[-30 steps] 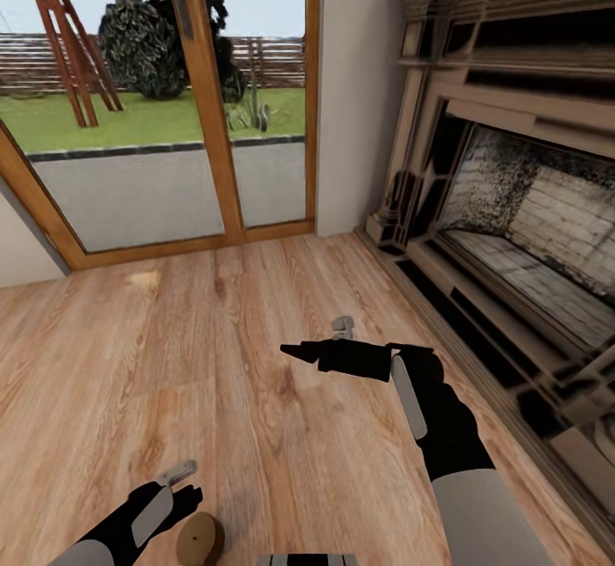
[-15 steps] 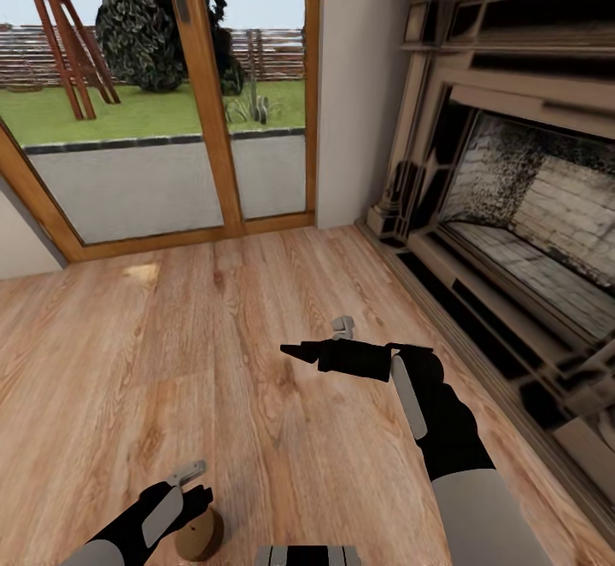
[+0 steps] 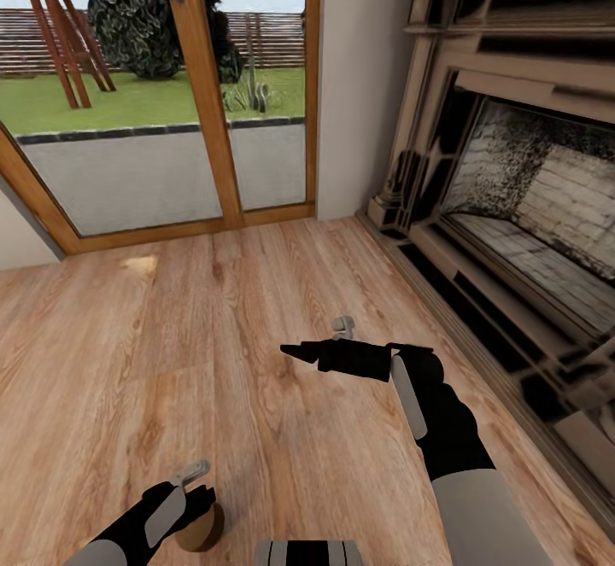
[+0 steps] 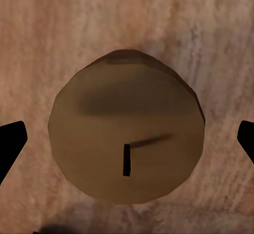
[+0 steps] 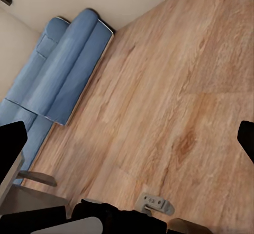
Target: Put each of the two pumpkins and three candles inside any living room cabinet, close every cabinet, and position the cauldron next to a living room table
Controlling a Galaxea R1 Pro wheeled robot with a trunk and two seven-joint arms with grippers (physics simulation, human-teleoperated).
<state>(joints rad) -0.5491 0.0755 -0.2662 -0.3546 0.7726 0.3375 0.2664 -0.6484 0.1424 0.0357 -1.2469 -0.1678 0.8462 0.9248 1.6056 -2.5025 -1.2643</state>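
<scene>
A squat brownish-beige candle (image 3: 205,532) stands upright on the wooden floor at the bottom left of the head view. My left gripper (image 3: 193,499) hangs right over it. In the left wrist view the candle (image 4: 127,112) shows from above with its dark wick, and the left gripper (image 4: 127,144) is open, its dark fingertips (image 4: 10,144) standing apart from the candle on either side. My right gripper (image 3: 292,350) is held out level over the floor in mid view, pointing left. It is open and empty (image 5: 127,138).
A large carved stone fireplace (image 3: 530,207) runs along the right. Wood-framed glass doors (image 3: 205,122) to a garden fill the far wall, with a white wall pier (image 3: 354,79) between them and the fireplace. A blue sofa (image 5: 63,70) stands across the wooden floor (image 3: 256,293).
The head camera has tilted slightly, shifting the whole view. My left gripper has come down closer over the candle. The right arm holds the same pose.
</scene>
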